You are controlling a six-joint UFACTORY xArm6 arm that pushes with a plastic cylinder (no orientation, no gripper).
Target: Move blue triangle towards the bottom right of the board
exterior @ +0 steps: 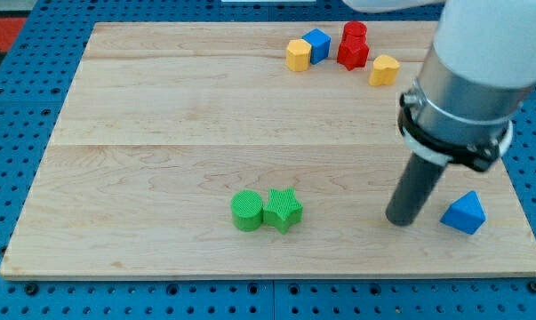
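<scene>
While the wooden bench (161, 116) is being viewed from above its bottom edge, the tool, a straight dark rod, is being held upright with my tip (399, 220) resting on the wood near the view's bottom right. Nothing is being gripped by this tool, since it is a plain rod with no parts to open or close. The blue triangle (464, 213) is being seen just beside my tip, on the view's right of it, with a narrow gap of bare wood showing between them; it is lying close to the bench's bottom right corner. Well apart, toward the view's bottom centre, a green cylinder (246, 211) and a green star (284, 210) are being shown touching each other. Along the view's top, a yellow block (298, 55), a blue cube (317, 44), a red block (353, 47) and a yellow heart (385, 69) are being seen clustered.
</scene>
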